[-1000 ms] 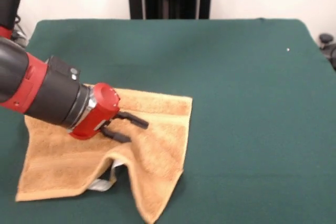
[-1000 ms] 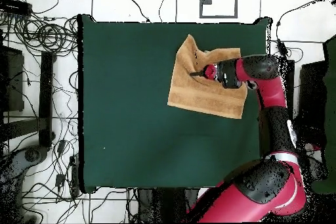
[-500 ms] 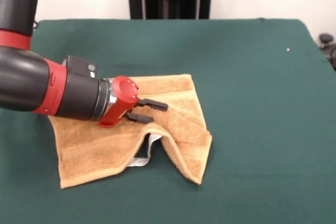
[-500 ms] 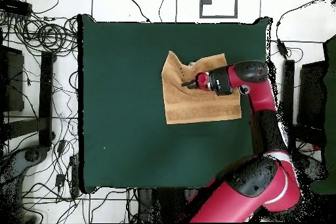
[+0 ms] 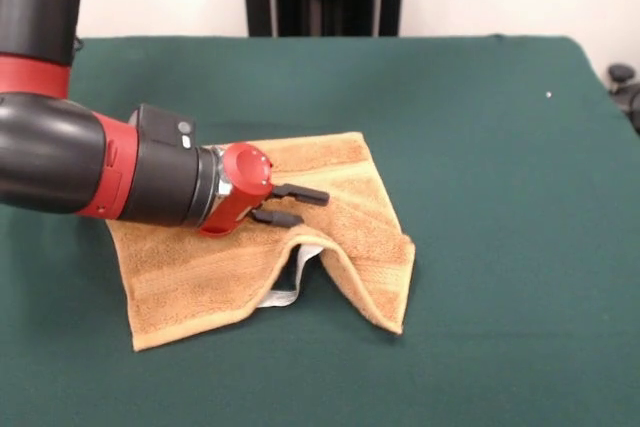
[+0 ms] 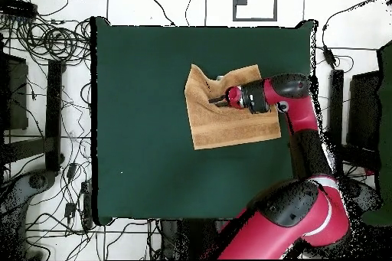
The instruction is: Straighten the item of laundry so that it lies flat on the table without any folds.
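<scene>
The orange-tan towel (image 5: 250,247) was found lying on the green tabletop (image 5: 480,147), toward the left in the front view, and it wasn't flat at all. A raised fold was seen along its near edge, with a small white tag (image 5: 290,282) tucked under the hump. The pincer (image 5: 300,205) was held low over the towel's middle, pointing sideways, fingers (image 5: 305,193) spread a bit with nothing gripped between them. Whether the cloth was actually touched couldn't be told.

Parted claw (image 5: 303,206) over rumpled towel (image 5: 345,222)
</scene>
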Robot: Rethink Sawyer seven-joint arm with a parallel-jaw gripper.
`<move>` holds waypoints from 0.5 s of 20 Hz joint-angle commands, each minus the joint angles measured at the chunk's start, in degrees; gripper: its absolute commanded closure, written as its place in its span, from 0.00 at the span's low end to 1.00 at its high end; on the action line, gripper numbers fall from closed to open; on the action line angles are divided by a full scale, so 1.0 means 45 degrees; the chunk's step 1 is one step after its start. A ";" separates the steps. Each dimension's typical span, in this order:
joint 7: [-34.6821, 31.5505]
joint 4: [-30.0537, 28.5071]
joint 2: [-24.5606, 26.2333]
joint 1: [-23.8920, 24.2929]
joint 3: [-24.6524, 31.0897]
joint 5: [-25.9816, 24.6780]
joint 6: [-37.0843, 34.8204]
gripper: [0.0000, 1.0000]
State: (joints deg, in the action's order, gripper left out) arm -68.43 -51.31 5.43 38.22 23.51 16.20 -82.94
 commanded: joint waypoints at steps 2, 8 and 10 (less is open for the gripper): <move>-0.3318 -0.2200 0.1645 -0.1185 -0.0857 -0.0362 -0.0085 0.00; -0.2704 -0.2178 0.1429 -0.1359 -0.1111 -0.0548 0.1119 0.00; -0.2153 -0.2295 0.1086 -0.1477 -0.1315 -0.1053 0.2900 0.00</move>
State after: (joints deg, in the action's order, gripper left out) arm -68.43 -51.37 5.02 36.93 21.29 17.82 -82.63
